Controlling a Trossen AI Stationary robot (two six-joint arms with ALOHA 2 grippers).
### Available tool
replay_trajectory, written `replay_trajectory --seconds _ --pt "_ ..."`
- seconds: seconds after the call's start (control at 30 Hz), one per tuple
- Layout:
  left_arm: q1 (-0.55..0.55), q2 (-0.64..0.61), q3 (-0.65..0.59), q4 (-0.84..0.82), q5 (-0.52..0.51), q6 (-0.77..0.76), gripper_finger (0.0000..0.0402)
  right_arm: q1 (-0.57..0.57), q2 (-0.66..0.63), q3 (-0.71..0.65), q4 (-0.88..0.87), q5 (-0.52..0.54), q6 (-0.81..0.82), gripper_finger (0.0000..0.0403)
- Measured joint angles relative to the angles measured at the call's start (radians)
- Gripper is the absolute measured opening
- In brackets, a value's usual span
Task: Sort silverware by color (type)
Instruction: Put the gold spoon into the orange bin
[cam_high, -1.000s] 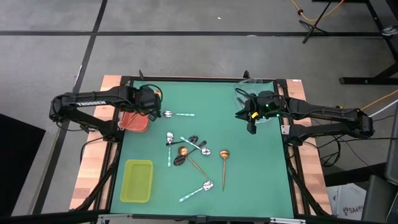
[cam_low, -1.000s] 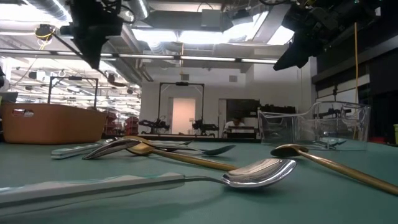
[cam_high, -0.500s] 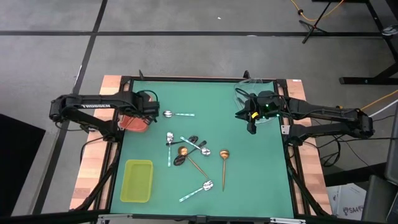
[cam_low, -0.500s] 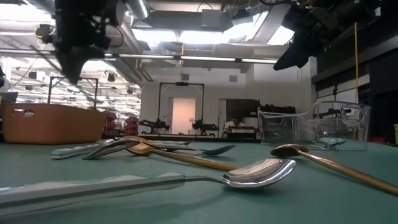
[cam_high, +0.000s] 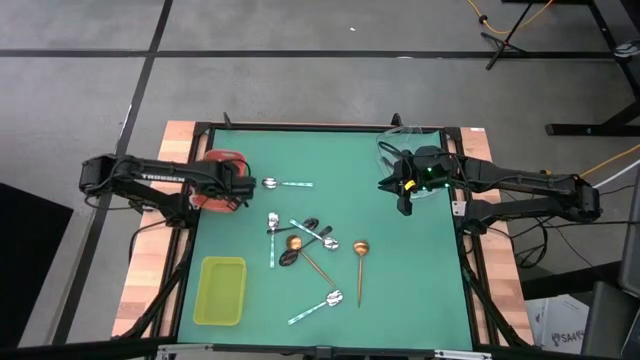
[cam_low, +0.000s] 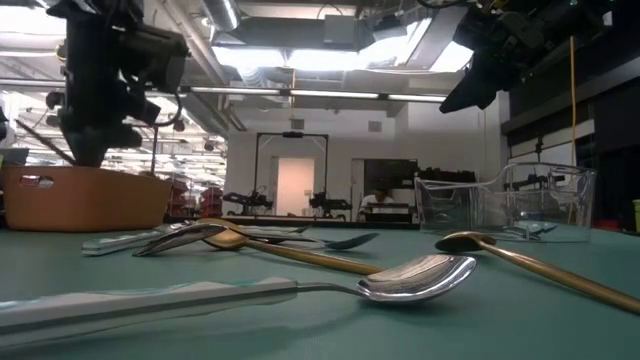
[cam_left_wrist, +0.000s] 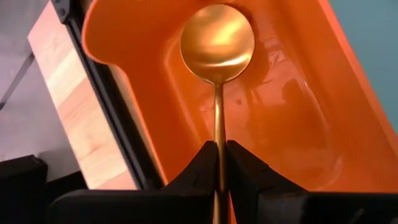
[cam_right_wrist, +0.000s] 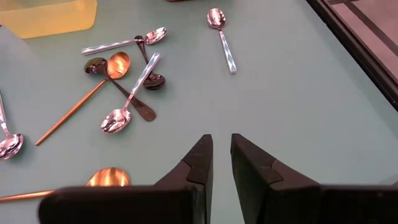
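Note:
My left gripper (cam_high: 236, 186) hovers over the red tray (cam_high: 205, 200) at the table's left edge, shut on a gold spoon (cam_left_wrist: 217, 43). The spoon's bowl is over the tray's inside (cam_left_wrist: 298, 99). My left gripper also shows in the low view (cam_low: 85, 150), above the tray (cam_low: 80, 200). My right gripper (cam_high: 403, 205) hangs still in the air by the clear tray (cam_high: 415, 160), empty, its fingers (cam_right_wrist: 199, 155) a narrow gap apart. Mint-handled, black and gold spoons (cam_high: 300, 240) lie on the green mat. My left gripper pinches the gold spoon's thin handle (cam_left_wrist: 219, 146) between its two fingertips. The fingers point down into the red tray. The spoon runs on along the fingers, bowl end foremost. I cannot tell whether the bowl touches the tray floor.
A yellow-green tray (cam_high: 222, 290) stands at the near left. Single spoons lie apart from the cluster: a mint-handled one (cam_high: 285, 183) near the red tray, a gold one (cam_high: 360, 255) and a mint-handled one (cam_high: 318, 305) nearer the front. The clear tray (cam_low: 500, 205) stands far right.
My left gripper has moved toward the table's near edge and down over the red tray, carrying the gold spoon. My right gripper has kept still.

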Motion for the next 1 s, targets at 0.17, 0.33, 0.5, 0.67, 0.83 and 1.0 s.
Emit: replay_trajectory --seconds 0.17,0.33,0.5,0.67,0.83,1.0 --pt "0.0 0.0 -0.034 0.054 0.0 0.0 0.0018 0.0 0.0 0.0 0.0 0.0 0.0 0.0051" --pt "0.0 0.0 -0.042 0.1 0.002 0.007 0.0021 0.0 0.0 0.0 0.0 0.0 0.0 0.0051" --pt "0.0 0.0 -0.042 0.129 0.004 0.035 0.003 0.0 0.0 0.0 0.0 0.0 0.0 0.0051" --pt "0.0 0.0 -0.042 0.131 0.004 0.035 0.0032 0.0 0.0 0.0 0.0 0.0 0.0 0.0051" --pt "0.0 0.0 -0.042 0.13 0.0 0.035 0.0032 0.0 0.0 0.0 0.0 0.0 0.0 0.0051" --pt "0.0 0.0 -0.042 0.13 0.0 0.035 0.0033 0.0 0.0 0.0 0.0 0.0 0.0 0.0051"
